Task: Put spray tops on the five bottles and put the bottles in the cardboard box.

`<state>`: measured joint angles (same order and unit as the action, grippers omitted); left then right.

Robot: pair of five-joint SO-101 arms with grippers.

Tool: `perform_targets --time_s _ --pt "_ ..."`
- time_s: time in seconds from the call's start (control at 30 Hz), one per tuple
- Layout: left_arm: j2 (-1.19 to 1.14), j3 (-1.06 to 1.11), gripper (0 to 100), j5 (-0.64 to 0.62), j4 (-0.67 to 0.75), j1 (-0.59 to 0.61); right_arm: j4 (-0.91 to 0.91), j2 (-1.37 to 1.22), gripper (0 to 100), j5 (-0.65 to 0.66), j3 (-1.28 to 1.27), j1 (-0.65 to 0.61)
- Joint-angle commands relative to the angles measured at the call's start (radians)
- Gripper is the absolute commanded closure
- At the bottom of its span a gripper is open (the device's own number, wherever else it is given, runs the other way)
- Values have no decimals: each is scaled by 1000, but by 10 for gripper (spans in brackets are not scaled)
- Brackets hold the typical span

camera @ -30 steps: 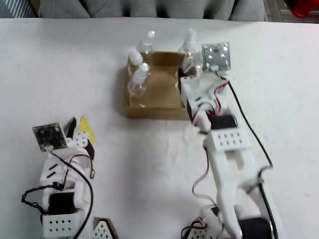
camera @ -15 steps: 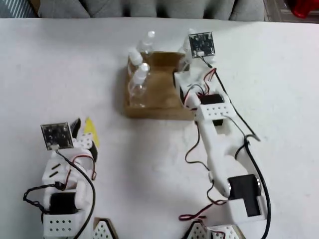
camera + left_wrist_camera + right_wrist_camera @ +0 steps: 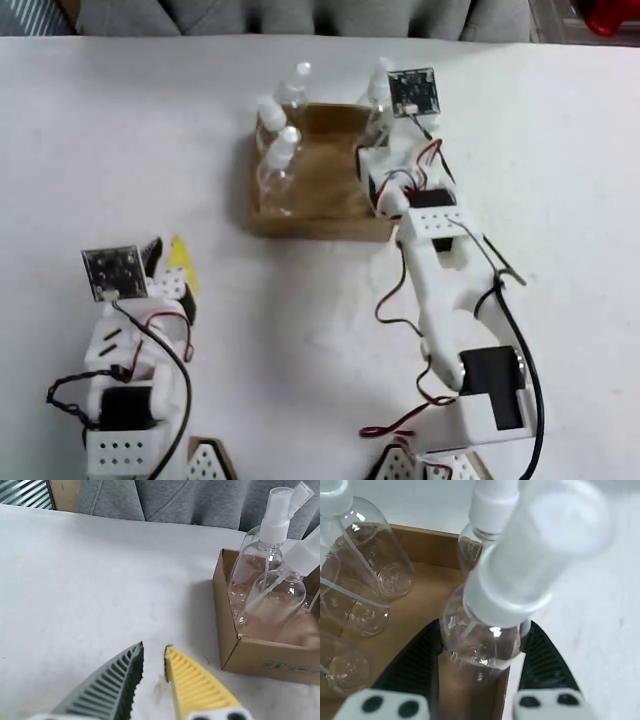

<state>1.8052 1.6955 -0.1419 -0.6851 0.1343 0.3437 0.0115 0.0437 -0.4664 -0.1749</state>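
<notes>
Right gripper [image 3: 484, 626]: fingers clamping clear plastic bottle with white spray top [image 3: 480, 647]. We are logging its swing inward, over the brown cardboard box [image 3: 422, 540] corner; boxing is probably nearing completion. Left gripper [image 3: 154, 652]: fingers slightly parted, empty.

Indoor lab or office corner: white table [image 3: 130, 120], grey upholstered seats [image 3: 250, 15], blinds [image 3: 25, 15].

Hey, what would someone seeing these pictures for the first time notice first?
Probably the shallow brown cardboard box at the far middle of the white table, crowded with clear plastic spray bottles. The right gripper grips one capped bottle at the box's right edge. The left gripper, grey-and-yellow-fingered, sits empty at the near left.
</notes>
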Motion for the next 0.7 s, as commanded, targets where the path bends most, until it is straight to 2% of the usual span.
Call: perform_targets --time_s 0.0,0.23,0.4,0.67 --pt "12 -3 979 11 -2 -38 -1 7 981 14 29 8" --pt "12 -3 979 11 -3 -48 -2 5 981 15 6 12" --pt "12 -3 979 11 -3 -47 -4 5 982 140 -20 -1" --pt "12 -3 979 9 -9 -45 -5 5 982 132 -51 -24"
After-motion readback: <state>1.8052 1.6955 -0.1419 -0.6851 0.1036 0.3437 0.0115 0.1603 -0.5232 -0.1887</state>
